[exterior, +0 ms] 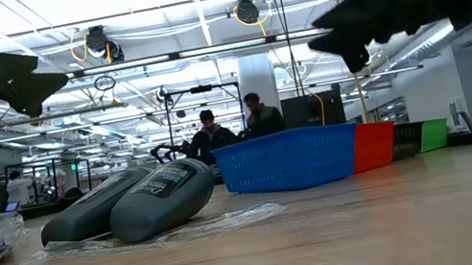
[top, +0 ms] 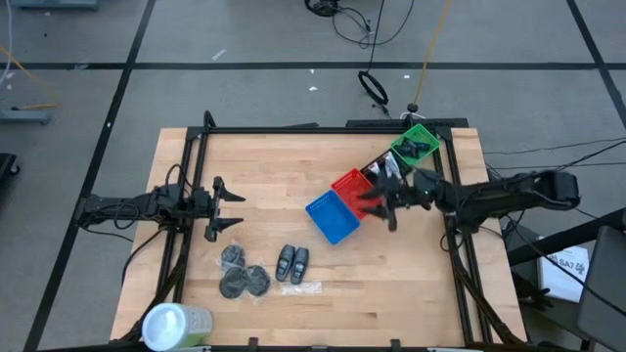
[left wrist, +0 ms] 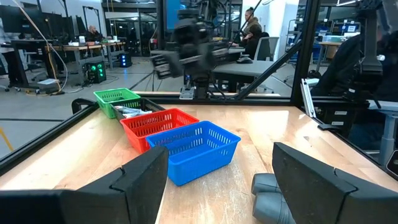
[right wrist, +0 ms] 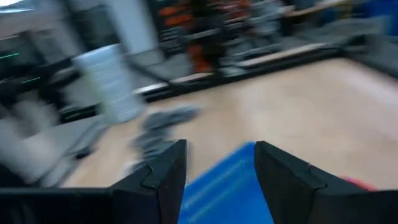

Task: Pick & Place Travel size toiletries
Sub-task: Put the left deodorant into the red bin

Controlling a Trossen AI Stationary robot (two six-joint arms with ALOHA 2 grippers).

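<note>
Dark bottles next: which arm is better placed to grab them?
Left, probably. The left tool hangs open closer to the dark bottles; the right tool, also open, sits over the red basket, farther off.

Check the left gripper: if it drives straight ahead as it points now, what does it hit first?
Probably the blue basket. It sits dead ahead between the open fingers of the left gripper, with bare table between. The dark bottles lie off to one side, likely missed.

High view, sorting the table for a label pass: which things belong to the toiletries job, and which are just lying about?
Job: two dark bottles; three dark round discs; blue basket; red basket; green basket.

Lying about: clear wrapper; white-topped green container.
</note>
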